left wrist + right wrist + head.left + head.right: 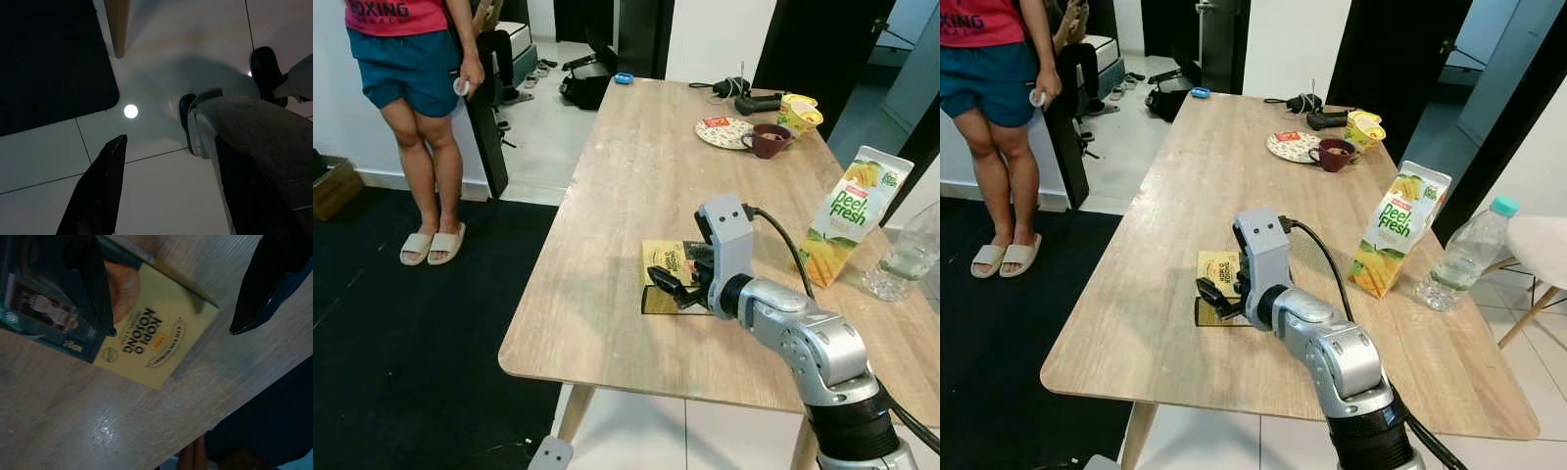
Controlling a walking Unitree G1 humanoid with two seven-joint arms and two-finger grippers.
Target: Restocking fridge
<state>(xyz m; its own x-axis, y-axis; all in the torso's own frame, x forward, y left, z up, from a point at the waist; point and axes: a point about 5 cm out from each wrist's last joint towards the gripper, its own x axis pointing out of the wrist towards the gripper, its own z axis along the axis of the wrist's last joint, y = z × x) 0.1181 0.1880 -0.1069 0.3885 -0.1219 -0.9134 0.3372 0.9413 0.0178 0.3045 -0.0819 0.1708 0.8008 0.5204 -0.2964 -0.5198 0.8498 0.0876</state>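
Here my right end effector hung spread wide and empty just above the Kopi Kosong coffee packet, which lay flat near the counter front edge. I judged the packet light, boxy and slippery, best pinched across its short sides or slid to the edge. My left end effector hung idle, fingers apart, above the tiled floor. Further right stood a Peel Fresh juice carton and a water bottle, well apart; nothing blocked me. A person stood nearby.

Yellow coffee packet flat on table
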